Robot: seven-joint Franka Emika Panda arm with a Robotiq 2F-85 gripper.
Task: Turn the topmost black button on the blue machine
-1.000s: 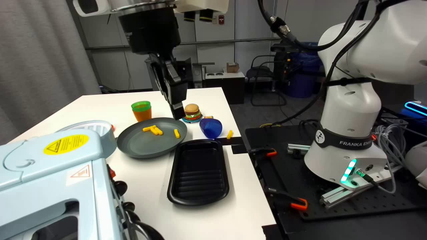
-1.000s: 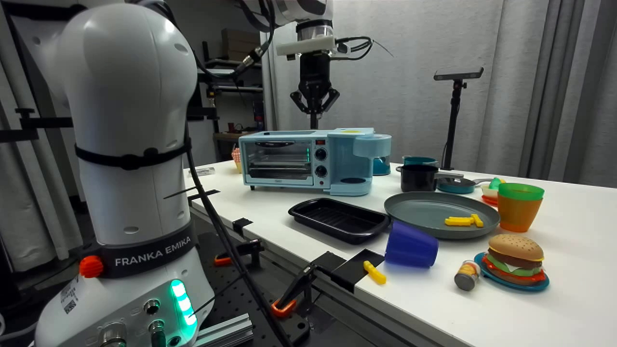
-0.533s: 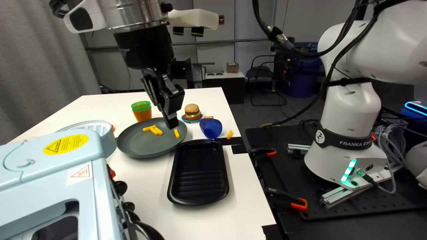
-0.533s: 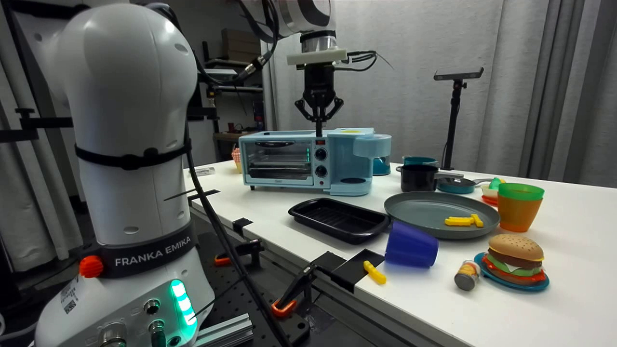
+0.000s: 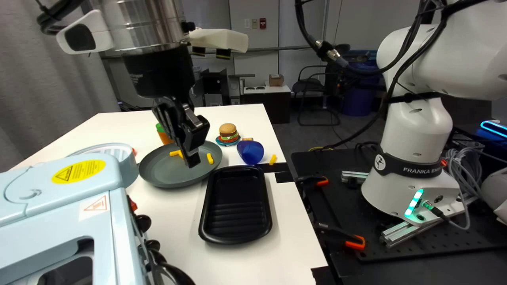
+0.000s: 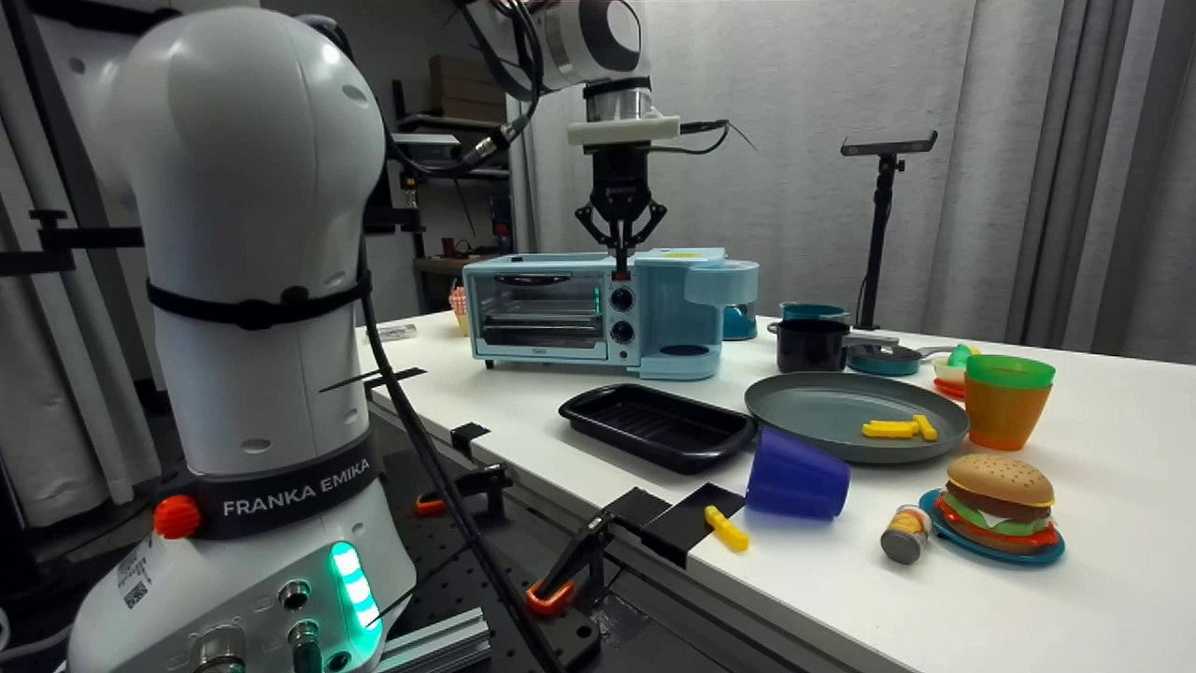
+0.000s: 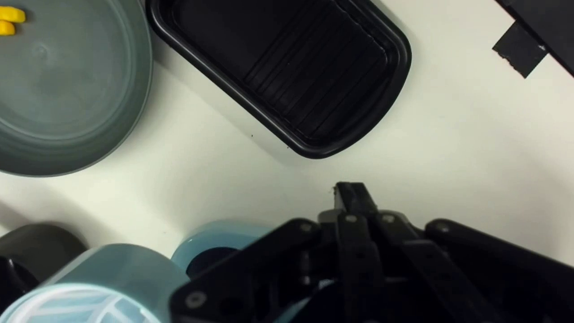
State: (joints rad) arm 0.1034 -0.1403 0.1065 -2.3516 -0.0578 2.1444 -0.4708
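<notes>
The light blue machine (image 6: 579, 304) stands on the table with a glass oven door. Its topmost black button, a round knob (image 6: 621, 299), sits above a second black knob (image 6: 621, 332). In an exterior view the machine (image 5: 99, 206) is close to the camera and its black knobs (image 5: 143, 222) show edge-on. My gripper (image 6: 621, 271) is shut and empty, pointing down. Its tips appear just above the topmost knob, over the red switch. In an exterior view the gripper (image 5: 193, 160) hangs apart from the machine, on its front side. The wrist view shows the fingertips (image 7: 354, 190) together; the knobs are hidden there.
A black tray (image 6: 659, 425) lies in front of the machine. A grey plate (image 6: 841, 411) with yellow pieces, a blue cup (image 6: 799, 474), stacked orange and green cups (image 6: 1009, 402) and a toy burger (image 6: 1000, 505) lie beyond. A black pot (image 6: 811, 346) stands beside the machine.
My gripper has come down and, in an exterior view, shifted toward the machine's side of the picture. Its tips moved from above the machine's top edge to just above the topmost knob. It stayed shut.
</notes>
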